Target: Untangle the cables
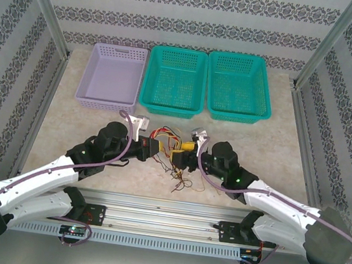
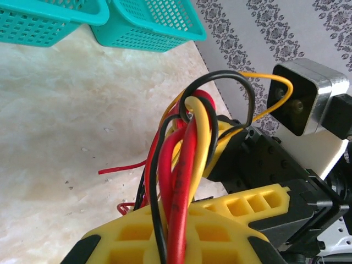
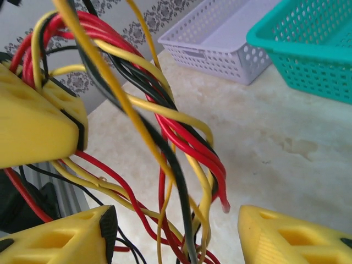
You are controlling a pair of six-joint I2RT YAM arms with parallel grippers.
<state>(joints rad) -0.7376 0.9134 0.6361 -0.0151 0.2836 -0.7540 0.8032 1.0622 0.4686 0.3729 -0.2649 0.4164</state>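
Tangled cables (image 1: pixel 174 143) hung over the near counter (image 1: pixel 258 157).
The left gripper (image 1: pixel 158 148) was clamped on them; the right gripper (image 3: pixel 176 236) stood open around the same cables. Pulling apart could tighten the knot.

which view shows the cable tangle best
Right wrist: the cables hang close up, red, yellow and black strands twisted. Top external shows a small bundle between left gripper and right gripper; left wrist, a bunch clamped in its gripper.
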